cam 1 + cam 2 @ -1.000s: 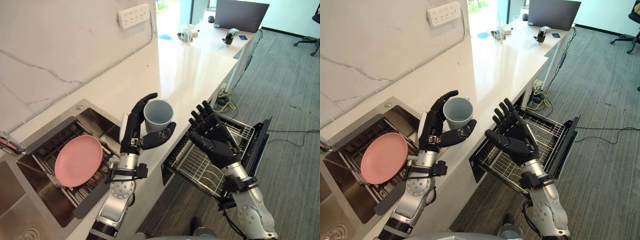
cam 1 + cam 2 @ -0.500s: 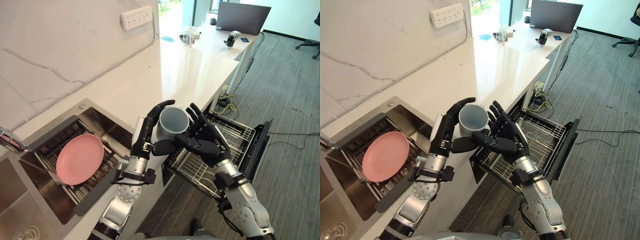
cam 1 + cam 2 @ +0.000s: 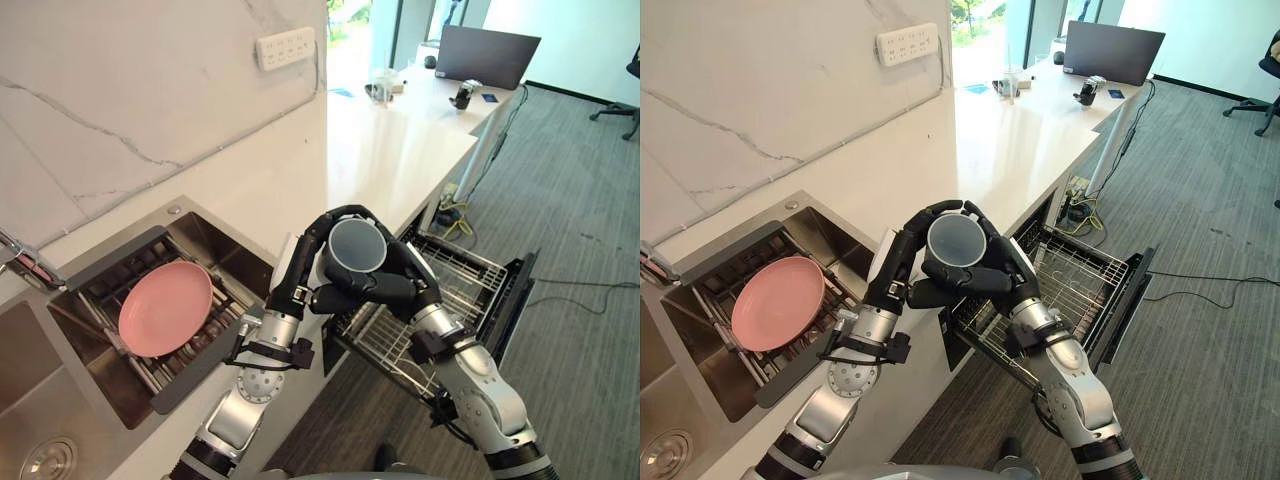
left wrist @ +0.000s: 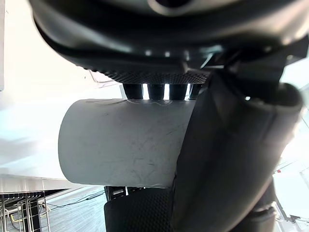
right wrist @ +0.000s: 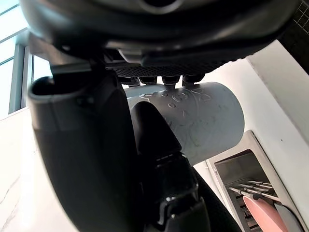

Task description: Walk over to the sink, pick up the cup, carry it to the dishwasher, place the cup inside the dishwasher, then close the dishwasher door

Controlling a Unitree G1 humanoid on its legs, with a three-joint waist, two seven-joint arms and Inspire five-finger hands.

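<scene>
A grey cup [image 3: 357, 245] hangs in the air over the counter's front edge, mouth tilted toward the camera. My left hand [image 3: 305, 268] is curled round its left side, thumb below it. My right hand [image 3: 400, 285] is around it from the right, fingers still open. The left wrist view shows the cup [image 4: 123, 142] pinched between fingers and thumb [image 4: 227, 159]. The right wrist view shows the cup [image 5: 203, 123] against the right thumb [image 5: 84, 159]. The dishwasher's rack [image 3: 445, 290] is pulled out below the hands, with the open door [image 3: 510, 300] beyond it.
A pink plate [image 3: 165, 307] leans in the sink's rack [image 3: 130, 340] at the left. The white counter [image 3: 380, 150] runs back to a laptop [image 3: 485, 55] and small items. A socket strip [image 3: 290, 45] is on the marble wall. Grey carpet lies to the right.
My right hand has moved in around the cup from the right, but only my left hand holds it. The cup has shifted right and tilted its mouth toward the camera. The camera has shifted slightly.
</scene>
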